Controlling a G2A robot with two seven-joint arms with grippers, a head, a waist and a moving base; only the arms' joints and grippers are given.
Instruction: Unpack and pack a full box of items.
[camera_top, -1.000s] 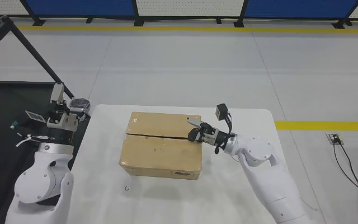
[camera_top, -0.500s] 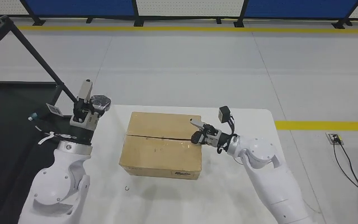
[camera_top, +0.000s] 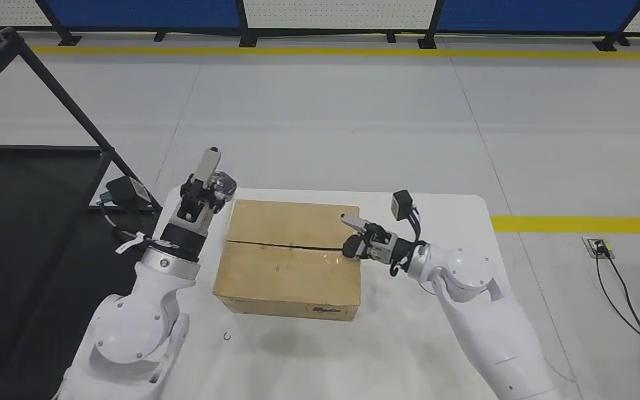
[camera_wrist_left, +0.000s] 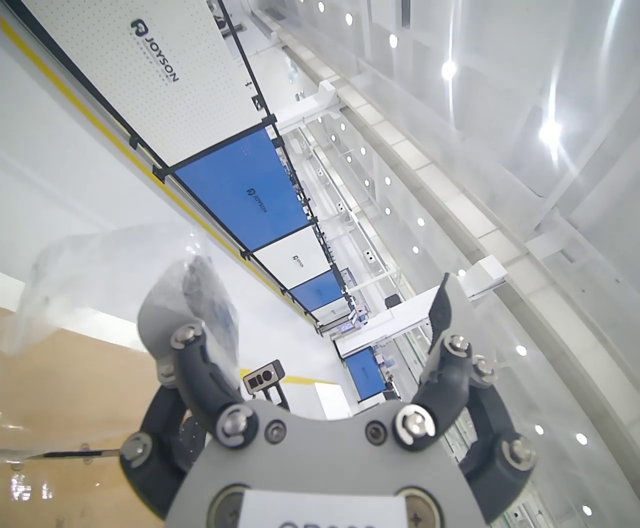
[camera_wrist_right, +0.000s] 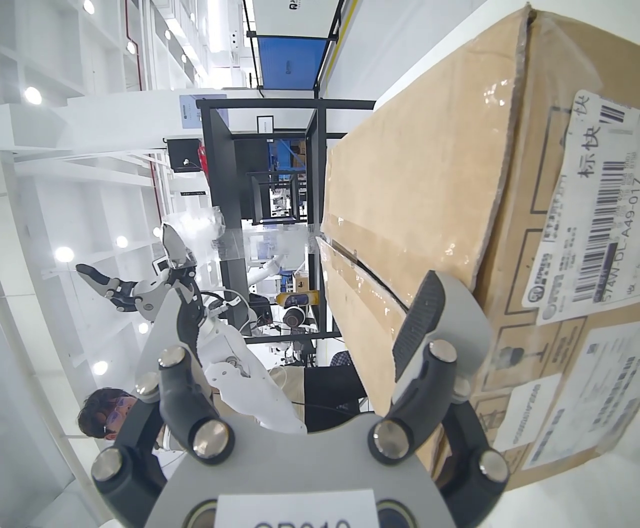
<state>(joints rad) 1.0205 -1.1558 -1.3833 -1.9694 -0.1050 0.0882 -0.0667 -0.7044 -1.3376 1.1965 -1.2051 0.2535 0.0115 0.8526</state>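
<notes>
At box's right end, R gripper sits level w/ the top seam, fingers spread wide, nothing between them. One pad is just beside the box's upper edge; can't tell if touching. L gripper is up by the box's far-left corner, fingers also spread. A clear bag w/ smth dark inside clings to one finger, not pinched between the two. Box sits mid-table, both top flaps down flat, so judged step = getting a flap up from the seam end. To do it well: slide one finger into the gap at the seam end, lift the near flap along its fold and don't drag the whole box. Any tape bridging the seam may resist, so pull slow. Loose bag on L finger could drop or snag on the box, so get it properly pinched or set down first. Box look: plain brown cardboard, low and wide, corners a bit scuffed. Seam shows as a thin dark gap w/ glossy clear tape along it. White labels w/ barcodes cover the right end face. Prob. light enough to shift if pushed sideways.
</notes>
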